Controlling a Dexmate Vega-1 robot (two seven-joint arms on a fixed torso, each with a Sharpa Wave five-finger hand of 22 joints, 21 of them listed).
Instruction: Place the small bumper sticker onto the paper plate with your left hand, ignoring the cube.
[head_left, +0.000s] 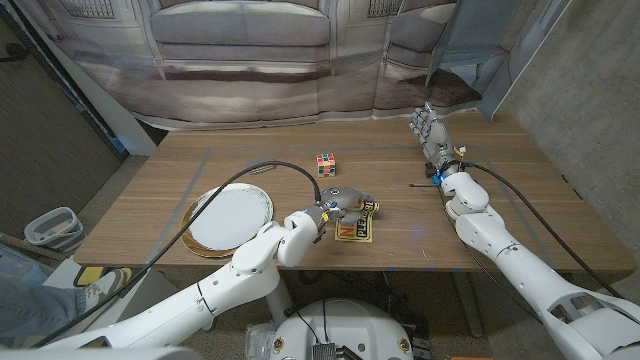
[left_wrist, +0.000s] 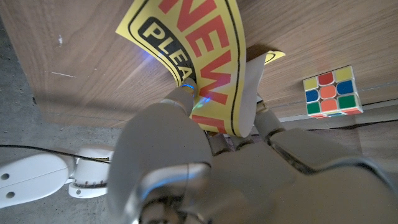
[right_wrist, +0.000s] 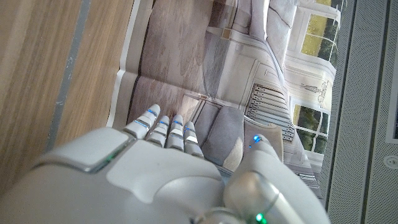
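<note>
The left robot hand (head_left: 340, 203) pinches the sticker (left_wrist: 208, 68), curling it off the tabletop (head_left: 480, 225). The plate (head_left: 231, 217), well to its left, is bare, so the carry remains.

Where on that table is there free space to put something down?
Bare wood lies between the cube and the right hand, and along the front edge under the right arm. The paper plate itself is bare. It is crowded where the left hand holds the sticker.

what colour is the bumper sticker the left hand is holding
The bumper sticker is yellow with red lettering and a black label, clearest in the left wrist view.
</note>
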